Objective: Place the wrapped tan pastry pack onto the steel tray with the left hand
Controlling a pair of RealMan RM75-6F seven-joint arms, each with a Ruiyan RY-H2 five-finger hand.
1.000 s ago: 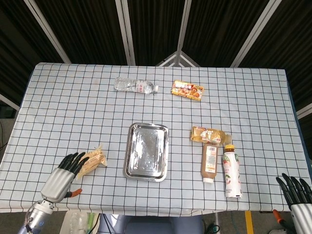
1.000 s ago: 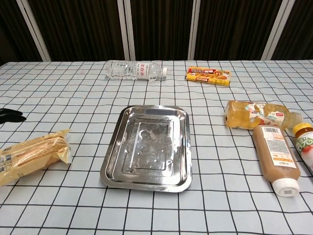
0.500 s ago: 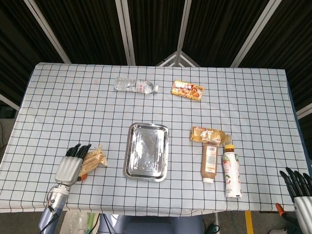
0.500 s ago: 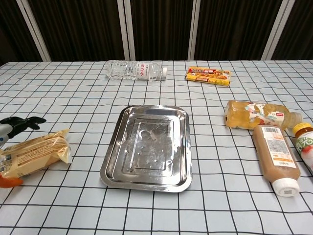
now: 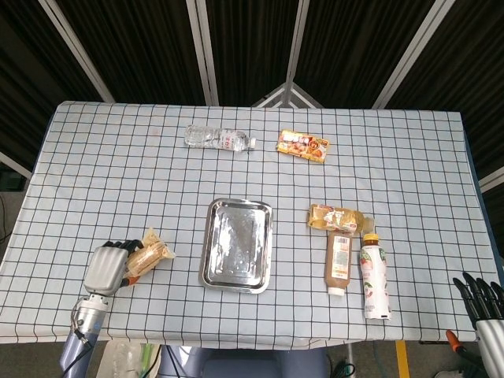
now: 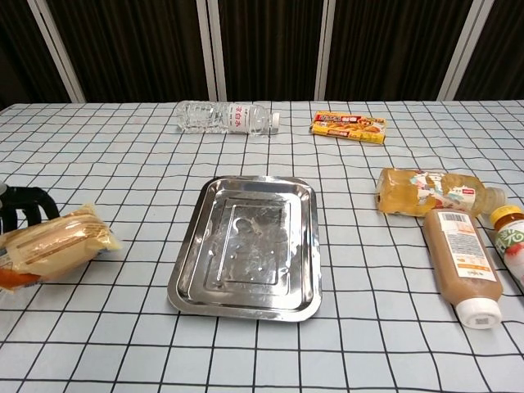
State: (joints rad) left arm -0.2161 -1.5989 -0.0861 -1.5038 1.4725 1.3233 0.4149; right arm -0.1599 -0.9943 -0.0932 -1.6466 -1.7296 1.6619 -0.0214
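The wrapped tan pastry pack [image 5: 149, 256] [image 6: 59, 245] lies near the counter's [image 5: 102, 165] near-left corner, gripped by the left hand [image 5: 108, 264], whose dark fingers [image 6: 24, 201] curl over its far side while an orange thumb tip shows beneath its near edge. Whether the pack is clear of the checked cloth cannot be told. To its right, across a bare strip of cloth, sits the steel tray [image 5: 237, 206] [image 6: 191, 251], nothing in it. Beyond the tray to the right lie a pale yellow bottle [image 5: 337, 218], a brown bottle [image 5: 339, 263] and a pink-labelled bottle [image 5: 375, 277], close together. At the far side rest a clear water bottle [image 5: 220, 139] and a yellow snack box [image 5: 302, 146]. The right hand [image 5: 482, 299] hangs off the near-right edge, fingers apart, holding nothing.
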